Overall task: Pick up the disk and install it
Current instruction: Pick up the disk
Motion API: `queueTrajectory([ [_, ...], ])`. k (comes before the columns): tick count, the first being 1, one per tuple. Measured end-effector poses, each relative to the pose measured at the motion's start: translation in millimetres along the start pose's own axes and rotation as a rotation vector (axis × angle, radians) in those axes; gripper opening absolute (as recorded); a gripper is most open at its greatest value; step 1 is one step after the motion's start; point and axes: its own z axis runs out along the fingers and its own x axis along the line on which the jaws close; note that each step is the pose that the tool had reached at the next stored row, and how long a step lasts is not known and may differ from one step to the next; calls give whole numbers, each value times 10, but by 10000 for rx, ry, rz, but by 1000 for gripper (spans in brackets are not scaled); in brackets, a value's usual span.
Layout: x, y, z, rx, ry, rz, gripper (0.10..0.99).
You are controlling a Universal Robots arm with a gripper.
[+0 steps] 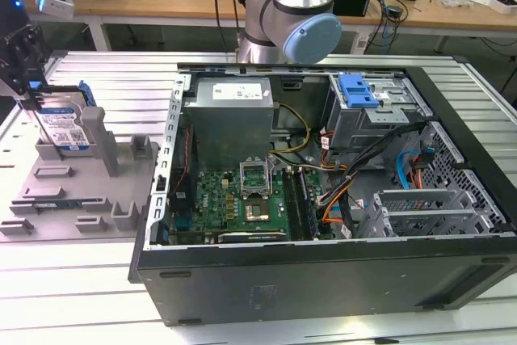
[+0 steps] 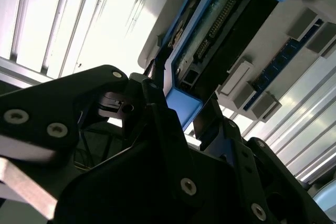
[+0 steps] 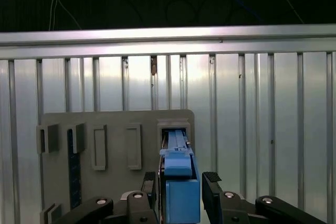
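The disk (image 1: 66, 128), a silver drive with a white-and-blue label in a bright blue carrier, stands on edge in a slot of the grey fixture (image 1: 77, 195) at the exterior view's left. My gripper (image 1: 28, 90) sits over its top edge. In the first wrist view the carrier's blue edge (image 3: 179, 192) lies between the two black fingers (image 3: 212, 182), which stand open on both sides. The second wrist view shows the blue corner of the disk (image 2: 181, 106) between the open fingers. The disk's lower end still rests in the slot.
An open computer case (image 1: 323, 280) lies to the exterior view's right of the fixture, with a grey power supply (image 1: 230, 115), a motherboard (image 1: 242, 199) and a drive cage with a blue latch (image 1: 358, 90). The arm's base (image 1: 291, 14) stands behind. Ribbed metal table (image 3: 262, 129) all around.
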Motion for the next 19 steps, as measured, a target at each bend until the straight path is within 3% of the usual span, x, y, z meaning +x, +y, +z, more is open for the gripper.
queueTrajectory([
  [19,7,-6,33,0,0,1,482],
])
